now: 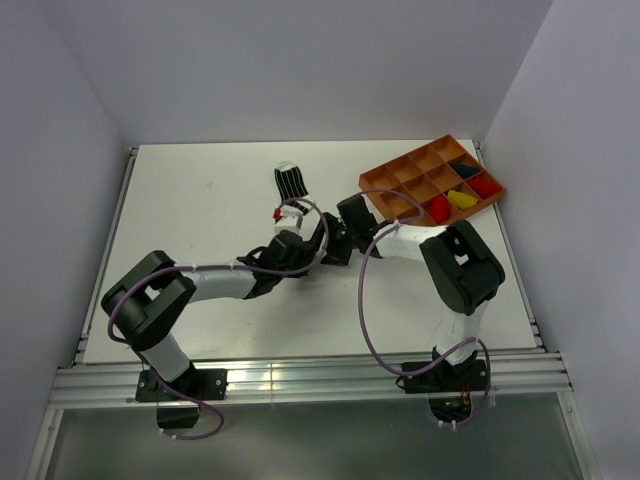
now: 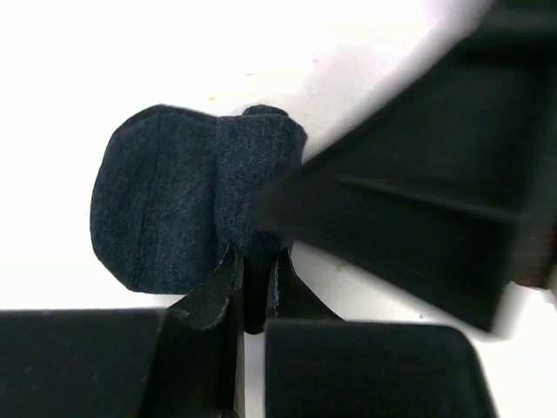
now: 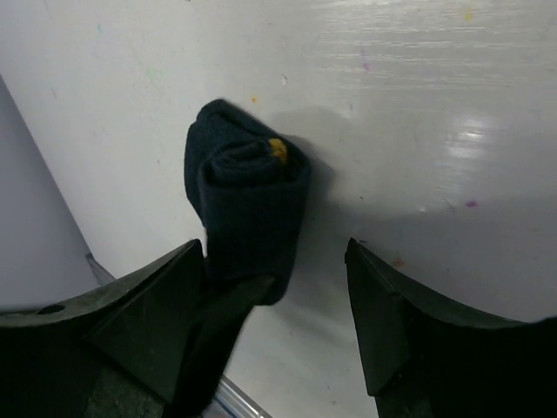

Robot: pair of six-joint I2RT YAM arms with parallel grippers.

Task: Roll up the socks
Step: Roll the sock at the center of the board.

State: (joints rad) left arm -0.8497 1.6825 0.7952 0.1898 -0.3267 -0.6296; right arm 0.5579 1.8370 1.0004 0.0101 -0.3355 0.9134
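Observation:
The dark navy sock (image 2: 174, 200) lies on the white table, one end rolled into a tight bundle (image 3: 248, 196) and the rest flat. My left gripper (image 2: 254, 266) is shut on the near edge of that roll. My right gripper (image 3: 278, 261) stands open, with the roll just ahead of its left finger (image 3: 161, 305); in the left wrist view it is the dark shape at the right. From above, both grippers (image 1: 312, 243) (image 1: 340, 228) meet mid-table and hide the navy sock. The black-and-white striped sock (image 1: 290, 182) lies flat behind them, with a red part of my left gripper just in front of it.
An orange compartment tray (image 1: 385, 180) sits at the back right and holds two red, a yellow and a dark rolled bundle. White walls close in the table on three sides. A metal rail runs along the near edge.

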